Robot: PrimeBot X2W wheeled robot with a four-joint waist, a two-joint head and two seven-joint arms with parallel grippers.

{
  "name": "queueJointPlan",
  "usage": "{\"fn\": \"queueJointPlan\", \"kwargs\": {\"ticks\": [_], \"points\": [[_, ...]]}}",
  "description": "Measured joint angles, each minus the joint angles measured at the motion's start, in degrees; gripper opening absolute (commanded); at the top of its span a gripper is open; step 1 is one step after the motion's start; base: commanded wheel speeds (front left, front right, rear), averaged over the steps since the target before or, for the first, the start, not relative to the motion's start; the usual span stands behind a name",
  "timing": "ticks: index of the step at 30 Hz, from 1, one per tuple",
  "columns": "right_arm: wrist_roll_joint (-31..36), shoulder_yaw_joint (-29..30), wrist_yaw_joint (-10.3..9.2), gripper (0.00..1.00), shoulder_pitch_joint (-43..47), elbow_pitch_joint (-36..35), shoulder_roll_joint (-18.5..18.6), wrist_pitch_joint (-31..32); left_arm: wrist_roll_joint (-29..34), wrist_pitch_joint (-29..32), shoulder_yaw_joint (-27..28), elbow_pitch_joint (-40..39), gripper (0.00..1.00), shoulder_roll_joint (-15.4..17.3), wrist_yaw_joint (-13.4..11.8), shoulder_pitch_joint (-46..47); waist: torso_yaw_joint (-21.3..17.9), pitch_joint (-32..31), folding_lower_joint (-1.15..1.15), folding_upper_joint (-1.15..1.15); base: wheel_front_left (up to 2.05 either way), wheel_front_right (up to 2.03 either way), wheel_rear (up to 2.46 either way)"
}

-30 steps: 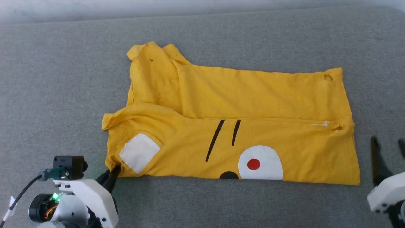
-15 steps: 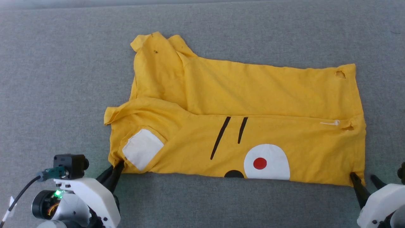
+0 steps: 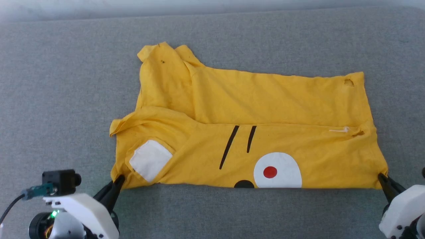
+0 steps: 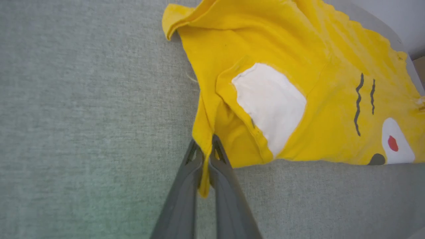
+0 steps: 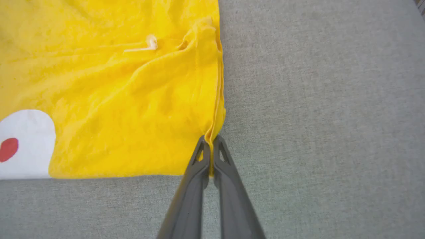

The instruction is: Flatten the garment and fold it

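Garment now pinched at both near corners.
A second ago your right gripper stood wide and apart from the cloth; now its fingers are pressed together on the near hem corner, while your left gripper stays clamped on the corner by the white patch. The yellow shirt lies stretched between the two grippers and runs away from both sets of tips over the grey surface, so you look ready to pull it taut. Just beyond the left tips a sleeve lies folded over and bunched; that, I judge, will spoil a clean fold. Beyond the right tips sits a small hole.
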State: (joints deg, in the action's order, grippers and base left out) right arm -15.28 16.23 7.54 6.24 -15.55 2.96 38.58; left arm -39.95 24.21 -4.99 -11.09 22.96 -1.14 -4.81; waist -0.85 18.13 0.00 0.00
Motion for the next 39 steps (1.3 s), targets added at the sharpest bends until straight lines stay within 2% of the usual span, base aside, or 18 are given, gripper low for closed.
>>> {"fn": "queueJointPlan", "kwargs": {"ticks": [6,16,26,27,28,29,30,35,39], "points": [[-2.9,1.3,0.0,0.0,3.1,-3.8,0.0,3.2,-3.0,1.7,2.5,-4.4,0.0,0.8,-1.1,-6.3,0.1,-2.6,-0.01,0.0,0.0,0.0,0.0],[-3.3,4.8,0.0,0.0,9.4,-3.3,0.0,4.9,-7.4,5.1,3.8,-7.5,0.0,-0.1,-3.6,-17.5,1.9,-3.8,-0.01,0.0,0.0,0.0,0.0],[-4.0,4.0,0.0,0.0,9.9,2.2,0.0,2.4,-9.4,4.5,1.6,-3.7,0.0,-2.6,-2.9,-16.4,3.2,-4.4,-0.01,0.0,0.0,0.0,0.0],[-4.1,3.8,0.0,0.38,9.9,2.7,0.0,1.9,-9.5,4.5,1.5,-3.3,0.0,-2.9,-2.9,-16.1,3.2,-4.5,-0.01,0.0,0.0,0.0,0.0],[-4.2,3.7,0.0,1.0,9.7,3.1,0.0,1.2,-9.5,4.3,1.4,-2.9,0.13,-3.0,-2.7,-15.8,3.2,-4.5,-0.01,0.0,0.0,0.0,0.0],[-4.6,3.8,0.0,1.0,9.5,3.7,0.0,0.7,-9.5,3.9,1.4,-2.6,0.36,-3.0,-2.5,-15.6,3.2,-4.6,-0.01,0.0,0.0,0.0,0.0],[-5.1,3.8,-0.01,1.0,9.3,4.3,0.0,0.3,-9.5,3.7,1.4,-2.4,0.98,-3.1,-2.4,-15.4,3.2,-4.7,0.0,0.0,0.0,0.0,0.0],[-5.1,3.1,-0.02,1.0,8.5,3.6,0.0,-3.2,-9.6,1.1,2.3,-2.5,1.0,-4.4,-2.3,-14.7,3.2,-5.2,-0.01,0.0,0.0,0.0,0.0],[-4.3,3.1,-0.02,1.0,7.2,-0.3,0.0,-7.0,-9.1,-2.7,4.7,-5.3,1.0,-4.3,-1.6,-14.7,2.9,-4.9,-0.01,0.0,0.0,0.0,0.0]]}}
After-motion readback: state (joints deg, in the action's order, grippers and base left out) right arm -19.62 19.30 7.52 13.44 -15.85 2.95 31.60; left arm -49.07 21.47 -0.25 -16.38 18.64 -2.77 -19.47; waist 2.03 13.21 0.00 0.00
